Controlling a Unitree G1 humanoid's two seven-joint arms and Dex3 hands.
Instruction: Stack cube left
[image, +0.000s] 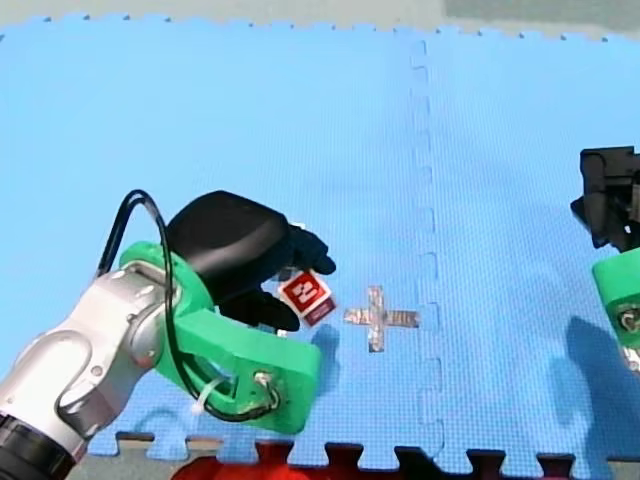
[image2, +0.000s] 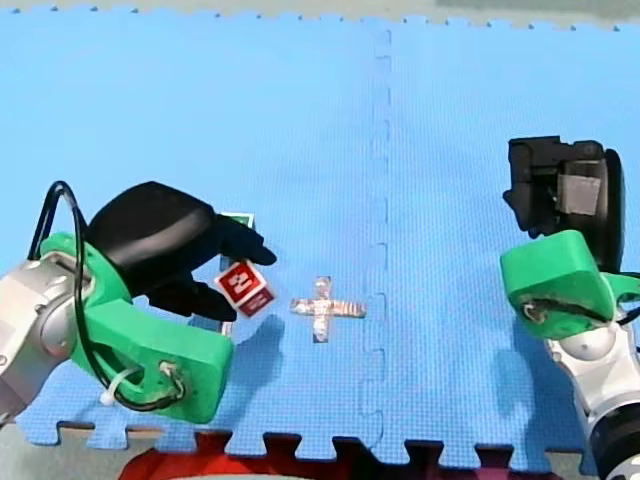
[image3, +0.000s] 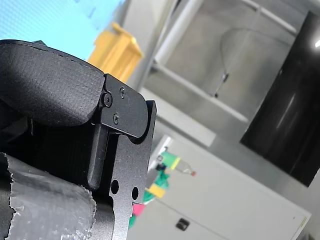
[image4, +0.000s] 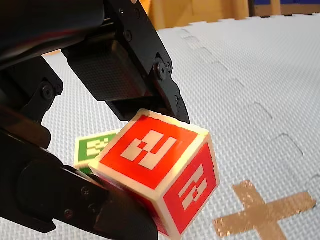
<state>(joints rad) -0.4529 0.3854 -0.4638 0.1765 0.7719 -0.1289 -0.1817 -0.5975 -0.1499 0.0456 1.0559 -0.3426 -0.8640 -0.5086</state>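
My left hand (image2: 165, 245) sits in the lower left of the head views, and I am pinching the red cube (image2: 245, 287) between my black fingers (image4: 125, 75). One finger presses on the cube's upper edge and the others clamp it from below. The cube is tilted, with one corner pointing down and toward the right of the frame, and its white-patterned faces are turned up and outward. It is raised off the blue foam mat (image2: 300, 120). The green cube (image4: 95, 147) lies flat on the mat just behind the red one, toward the upper left of it in the head views, and is mostly covered by my hand. In the second wrist view the red cube overlaps the green cube's near edge, but I cannot tell whether they touch. A silver tape cross (image2: 325, 308) is stuck to the mat just right of the red cube, in the lower middle of the frame. My right hand (image2: 555, 195) is at the right edge of the frame, well apart from both cubes and above the mat.
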